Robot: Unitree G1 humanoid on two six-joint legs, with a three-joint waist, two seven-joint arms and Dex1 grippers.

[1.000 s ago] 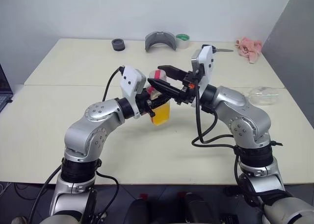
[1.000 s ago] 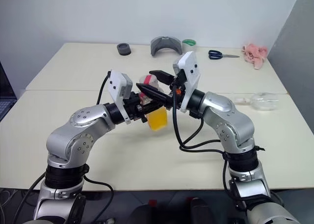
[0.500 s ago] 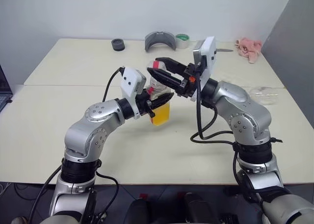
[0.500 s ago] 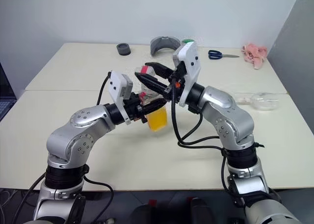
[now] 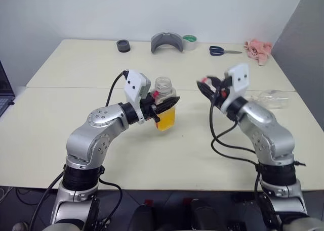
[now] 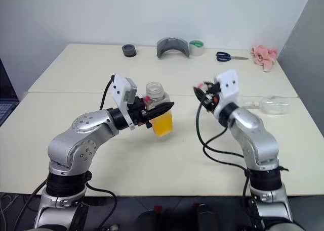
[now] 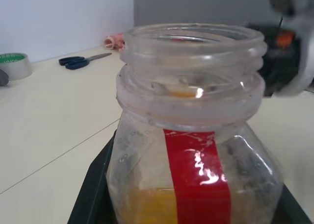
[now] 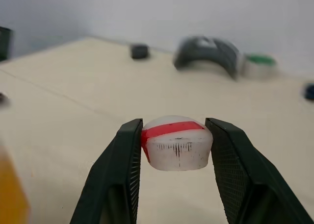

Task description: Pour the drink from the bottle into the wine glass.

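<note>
My left gripper (image 5: 170, 102) is shut on the bottle (image 5: 164, 87), holding it upright above the table near the middle. The bottle's mouth is uncapped. In the left wrist view the bottle (image 7: 191, 136) shows its red label strip, and the orange drink (image 7: 142, 204) fills its lower part. To the right of the bottle and apart from it, my right gripper (image 5: 205, 83) is shut on the red-and-white cap (image 8: 176, 145). The wine glass (image 6: 273, 105) appears to lie on its side on the table at the far right, beyond my right arm.
Along the table's far edge lie a black round object (image 5: 123, 45), a grey curved piece (image 5: 166, 41), a tape roll (image 5: 189, 40), scissors (image 5: 221, 50) and a pink cloth (image 5: 258, 49). A laptop edge (image 5: 2, 92) shows at far left.
My right gripper lifted the cap off the bottle, then swung right and down away from it. The left gripper kept the bottle still.
</note>
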